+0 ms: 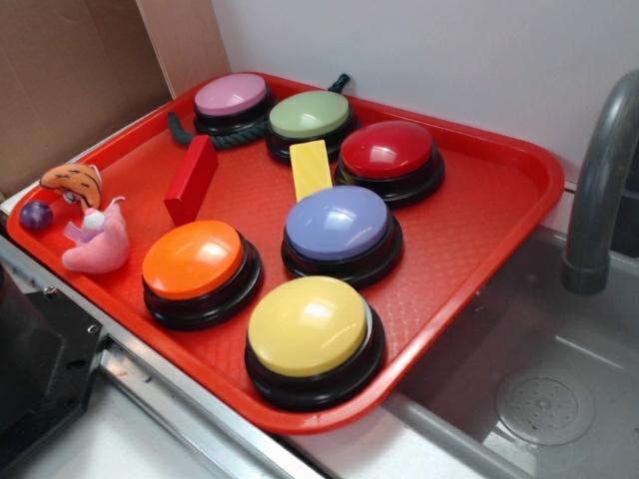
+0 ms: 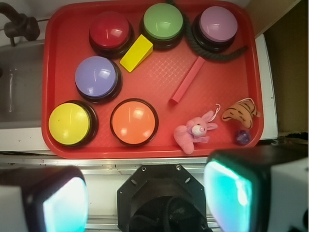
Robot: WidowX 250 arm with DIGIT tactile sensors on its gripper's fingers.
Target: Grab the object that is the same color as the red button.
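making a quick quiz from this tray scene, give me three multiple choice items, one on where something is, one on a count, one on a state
1. Where does the red block lie?
A. left of the yellow block, on the red tray
B. in the sink
C. on top of the red button

2. How many round buttons are on the tray?
A. four
B. six
C. eight

3. What is the end effector doing?
A. clamping the red block
B. pressing the orange button
C. open, holding nothing

Answers: 1 A, the exterior view shows it on the tray floor beside the yellow block. 2 B, pink, green, red, purple, orange, yellow. 3 C, the wrist view shows its fingers apart, well clear of the tray.
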